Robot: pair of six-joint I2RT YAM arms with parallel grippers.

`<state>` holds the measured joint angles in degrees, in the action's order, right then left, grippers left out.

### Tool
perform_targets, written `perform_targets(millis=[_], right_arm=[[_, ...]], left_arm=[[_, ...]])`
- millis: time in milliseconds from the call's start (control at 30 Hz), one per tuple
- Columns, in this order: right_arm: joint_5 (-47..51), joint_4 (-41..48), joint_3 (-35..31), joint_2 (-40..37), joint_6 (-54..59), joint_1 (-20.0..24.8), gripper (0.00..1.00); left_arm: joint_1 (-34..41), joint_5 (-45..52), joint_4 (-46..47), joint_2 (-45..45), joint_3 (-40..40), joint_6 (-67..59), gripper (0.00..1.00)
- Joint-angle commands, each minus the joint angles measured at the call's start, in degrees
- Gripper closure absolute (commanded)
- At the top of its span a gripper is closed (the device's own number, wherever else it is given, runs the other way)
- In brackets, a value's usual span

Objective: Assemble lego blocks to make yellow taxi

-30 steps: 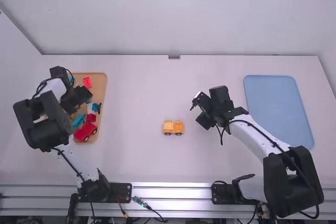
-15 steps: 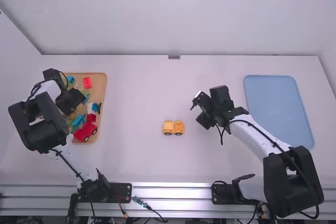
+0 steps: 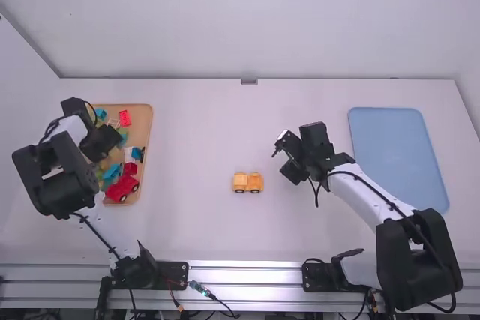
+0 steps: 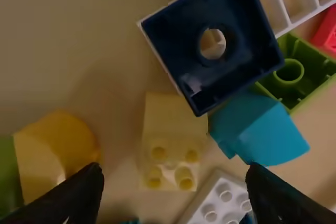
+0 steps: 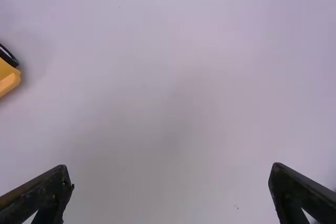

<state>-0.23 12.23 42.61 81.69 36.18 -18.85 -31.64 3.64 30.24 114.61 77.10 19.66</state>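
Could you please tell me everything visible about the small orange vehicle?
The vehicle is yellow-orange and looks like plastic. Its body seems to rise in two parts, with a small notch between. It stands upright on dark wheels; two show along its near side. It sits on the white table, between the tray of blocks and the right gripper; only the table touches it.

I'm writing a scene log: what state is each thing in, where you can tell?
Left gripper: open
Right gripper: open
Yellow vehicle: upright on its wheels
Dark blue block: hollow side up
Green block: hollow side up
White block: studs up
Wooden tray: loaded
Blue tray: lying flat
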Motion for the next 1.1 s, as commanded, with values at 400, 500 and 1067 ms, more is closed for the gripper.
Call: perform_targets(millis=[400, 500, 1067], right_arm=[[0.28, 0.55, -0.20, -0.84, -0.39, 0.15, 0.01], [0.26, 0.66, -0.20, -0.84, -0.39, 0.15, 0.01], [0.26, 0.92, -0.20, -0.84, -0.39, 0.15, 0.01]], left_arm=[[0.13, 3.21, -2.32, -1.81, -1.68, -3.36, 0.49], [0.13, 1.51, -2.38, -1.81, -2.43, -3.56, 0.45], [0.13, 1.33, -8.59, -1.81, -6.99, -2.51, 0.67]])
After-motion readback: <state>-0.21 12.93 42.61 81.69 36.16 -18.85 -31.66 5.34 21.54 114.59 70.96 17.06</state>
